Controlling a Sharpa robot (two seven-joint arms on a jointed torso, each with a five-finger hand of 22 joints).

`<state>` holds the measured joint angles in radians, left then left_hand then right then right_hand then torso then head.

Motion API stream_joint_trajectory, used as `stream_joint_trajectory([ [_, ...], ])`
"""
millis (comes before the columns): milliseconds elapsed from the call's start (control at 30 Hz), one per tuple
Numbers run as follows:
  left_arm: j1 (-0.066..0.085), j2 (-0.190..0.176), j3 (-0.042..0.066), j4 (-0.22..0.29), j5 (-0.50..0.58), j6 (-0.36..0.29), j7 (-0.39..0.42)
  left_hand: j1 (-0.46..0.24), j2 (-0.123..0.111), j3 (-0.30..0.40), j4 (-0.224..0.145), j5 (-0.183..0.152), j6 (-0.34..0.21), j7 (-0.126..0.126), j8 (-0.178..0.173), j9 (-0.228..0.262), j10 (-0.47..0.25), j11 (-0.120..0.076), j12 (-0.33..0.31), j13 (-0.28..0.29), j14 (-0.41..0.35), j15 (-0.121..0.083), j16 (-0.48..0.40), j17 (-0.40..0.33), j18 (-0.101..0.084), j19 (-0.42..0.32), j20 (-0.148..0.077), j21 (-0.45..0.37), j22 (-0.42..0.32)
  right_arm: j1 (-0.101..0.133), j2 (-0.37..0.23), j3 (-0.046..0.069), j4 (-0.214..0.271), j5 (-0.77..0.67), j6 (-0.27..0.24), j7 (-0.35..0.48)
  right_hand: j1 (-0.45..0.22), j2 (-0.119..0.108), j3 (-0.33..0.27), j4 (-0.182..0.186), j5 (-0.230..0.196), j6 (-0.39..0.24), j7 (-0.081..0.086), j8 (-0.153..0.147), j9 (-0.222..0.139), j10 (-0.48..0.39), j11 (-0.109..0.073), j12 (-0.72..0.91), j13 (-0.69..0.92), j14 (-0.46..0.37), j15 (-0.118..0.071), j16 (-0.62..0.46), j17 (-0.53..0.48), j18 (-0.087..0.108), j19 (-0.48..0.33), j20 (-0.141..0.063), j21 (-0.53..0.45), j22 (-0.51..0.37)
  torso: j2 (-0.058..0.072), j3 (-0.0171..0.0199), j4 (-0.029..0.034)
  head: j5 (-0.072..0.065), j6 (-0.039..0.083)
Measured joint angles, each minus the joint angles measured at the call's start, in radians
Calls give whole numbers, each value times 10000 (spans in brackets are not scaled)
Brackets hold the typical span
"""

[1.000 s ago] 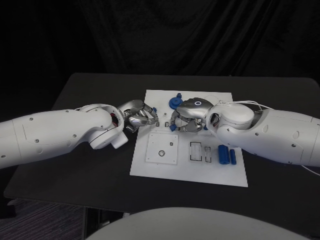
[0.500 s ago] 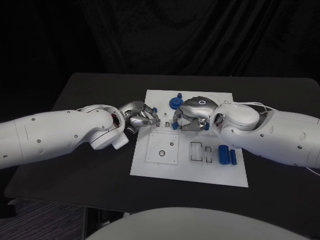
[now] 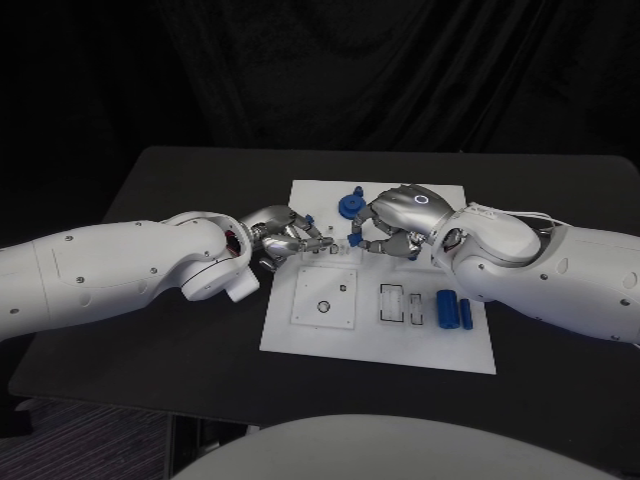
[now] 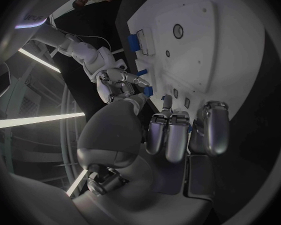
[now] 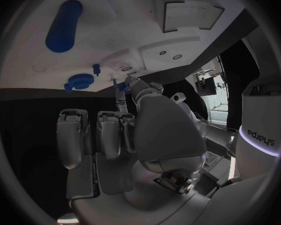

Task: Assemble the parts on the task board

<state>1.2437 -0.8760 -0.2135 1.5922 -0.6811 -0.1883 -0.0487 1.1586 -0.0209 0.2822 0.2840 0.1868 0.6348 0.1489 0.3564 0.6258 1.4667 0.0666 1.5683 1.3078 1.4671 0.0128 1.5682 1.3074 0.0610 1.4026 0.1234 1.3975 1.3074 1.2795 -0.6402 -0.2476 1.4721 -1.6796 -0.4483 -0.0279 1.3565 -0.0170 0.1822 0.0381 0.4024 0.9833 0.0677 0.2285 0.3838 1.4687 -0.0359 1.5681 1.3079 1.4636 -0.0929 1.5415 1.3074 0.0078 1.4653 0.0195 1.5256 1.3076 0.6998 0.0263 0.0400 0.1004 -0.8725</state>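
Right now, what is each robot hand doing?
Left hand: cannot be told whether it holds anything.
Right hand: pinches a small blue part.

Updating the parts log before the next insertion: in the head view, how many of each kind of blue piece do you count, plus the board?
White task board: 1
Long blue cylinders: 2
Round blue disc: 1
Small blue peg beside the disc: 1
Small blue pieces over its middle: 3
Total: 8
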Motion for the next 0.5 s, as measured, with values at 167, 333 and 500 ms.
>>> stream_joint_trajectory([
  [167,-26,61,0,-68,203,243,244,622,166,-315,-121,686,87,86,-141,-548,-1,69,0,1,0,71,0,0,1,-54,55,-77,0,0,-102,0,124,0,-366,1,-1,-1,-1,0,0,0,1,0,0,0,0,0,-1,0,0,0,0,-1,0,0,0,0,-7,4,-20,25,0],
  [333,-51,142,2,-108,363,422,445,670,158,-351,-109,784,86,86,-160,-660,-1,69,0,0,-1,71,0,0,1,-88,88,-116,0,0,-177,0,239,6,-651,3,-1,-2,-2,0,-3,0,0,0,-1,0,0,0,-1,0,0,0,0,-1,0,0,0,0,-7,9,-19,-19,0],
  [500,-77,199,2,-145,472,505,644,708,197,-379,-81,799,86,86,-180,-712,-2,69,0,1,0,71,0,0,0,-88,89,-116,0,0,-212,0,392,118,-879,21,-1,-3,25,-29,-6,27,27,0,-1,0,1,0,-2,0,0,0,0,-1,0,1,0,-1,-6,9,6,-54,0],
])
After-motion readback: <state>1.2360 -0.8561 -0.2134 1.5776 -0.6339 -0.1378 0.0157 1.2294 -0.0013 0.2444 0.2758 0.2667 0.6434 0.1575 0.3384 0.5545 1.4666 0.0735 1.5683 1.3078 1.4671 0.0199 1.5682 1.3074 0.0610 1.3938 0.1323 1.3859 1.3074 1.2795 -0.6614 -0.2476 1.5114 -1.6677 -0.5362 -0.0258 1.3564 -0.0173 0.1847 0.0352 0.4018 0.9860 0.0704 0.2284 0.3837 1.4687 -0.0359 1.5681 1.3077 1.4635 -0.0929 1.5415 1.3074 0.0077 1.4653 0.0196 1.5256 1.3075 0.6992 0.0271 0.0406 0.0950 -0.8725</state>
